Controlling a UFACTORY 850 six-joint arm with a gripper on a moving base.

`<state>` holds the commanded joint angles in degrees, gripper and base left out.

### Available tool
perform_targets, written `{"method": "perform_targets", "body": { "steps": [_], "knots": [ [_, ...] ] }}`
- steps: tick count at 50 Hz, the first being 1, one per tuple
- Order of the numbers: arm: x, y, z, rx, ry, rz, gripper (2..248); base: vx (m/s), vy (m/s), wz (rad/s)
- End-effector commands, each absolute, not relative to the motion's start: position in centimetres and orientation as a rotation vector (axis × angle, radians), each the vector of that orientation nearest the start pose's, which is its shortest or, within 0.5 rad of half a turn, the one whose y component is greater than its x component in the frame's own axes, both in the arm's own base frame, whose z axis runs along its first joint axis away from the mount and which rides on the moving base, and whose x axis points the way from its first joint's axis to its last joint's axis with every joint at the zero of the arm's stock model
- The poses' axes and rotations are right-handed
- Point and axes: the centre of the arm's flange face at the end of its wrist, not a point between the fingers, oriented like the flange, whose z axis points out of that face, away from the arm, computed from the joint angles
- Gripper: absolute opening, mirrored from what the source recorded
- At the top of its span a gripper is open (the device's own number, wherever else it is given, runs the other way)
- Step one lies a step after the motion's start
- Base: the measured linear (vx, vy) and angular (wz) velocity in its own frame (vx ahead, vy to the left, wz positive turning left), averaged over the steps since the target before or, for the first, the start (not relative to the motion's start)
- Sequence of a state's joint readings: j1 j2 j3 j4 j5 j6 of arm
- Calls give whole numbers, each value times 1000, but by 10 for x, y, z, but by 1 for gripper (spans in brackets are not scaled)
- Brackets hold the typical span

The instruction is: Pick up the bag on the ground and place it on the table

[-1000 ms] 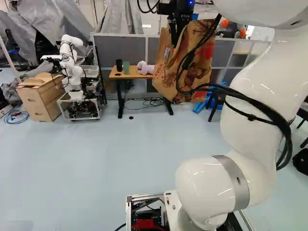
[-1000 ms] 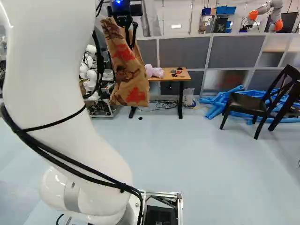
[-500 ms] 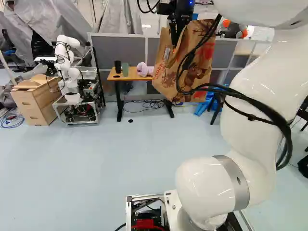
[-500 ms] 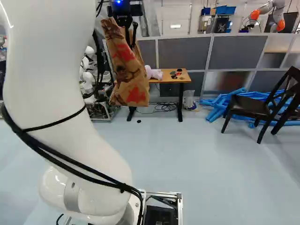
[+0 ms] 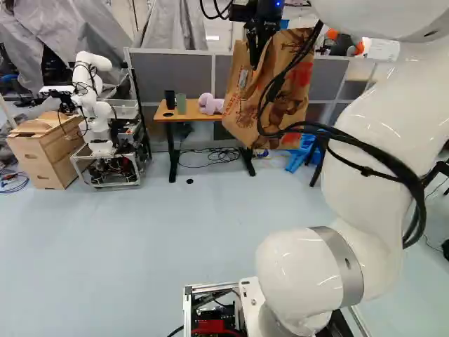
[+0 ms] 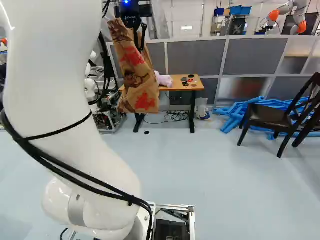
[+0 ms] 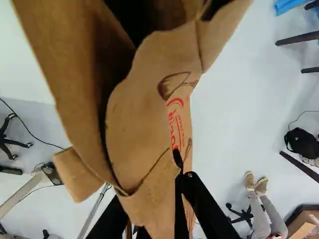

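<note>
My gripper (image 6: pixel 139 46), high in the right base view, is shut on the upper edge of the brown paper bag (image 6: pixel 136 82). The bag hangs upright below it, with red print, off the floor. In the left base view the bag (image 5: pixel 270 105) covers the right end of the wooden table (image 5: pixel 188 117). In the wrist view the paper passes between the fingers of my gripper (image 7: pixel 155 199), and the bag's open mouth lies ahead of them. On the table are a pink plush toy (image 5: pixel 210 104), a black cup (image 5: pixel 170 99) and a green cup (image 5: pixel 181 104).
Another robot (image 5: pixel 98 112) stands left of the table beside a wooden cabinet (image 5: pixel 49 147). Grey partitions (image 6: pixel 195 56) rise behind the table, and cables lie under it. At the right are a dark chair (image 6: pixel 270 114) and blue tubes (image 6: pixel 235 114).
The base has moved forward, so the table, chair and cabinet appear nearer. Against its lowest joint the arm has not shifted, and the bag has come along in the gripper.
</note>
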<state>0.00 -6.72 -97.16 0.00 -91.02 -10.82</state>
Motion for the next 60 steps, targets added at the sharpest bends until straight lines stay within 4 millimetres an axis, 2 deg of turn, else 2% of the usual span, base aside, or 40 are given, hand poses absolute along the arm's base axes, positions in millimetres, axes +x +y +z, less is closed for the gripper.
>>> {"method": "perform_targets", "body": {
  "steps": [18,60],
  "knots": [
    [470,0,815,-3127,-296,16,21,146,-2,-5],
    [470,0,815,-3127,-296,16,21,142,-37,-1]
  ]
}}
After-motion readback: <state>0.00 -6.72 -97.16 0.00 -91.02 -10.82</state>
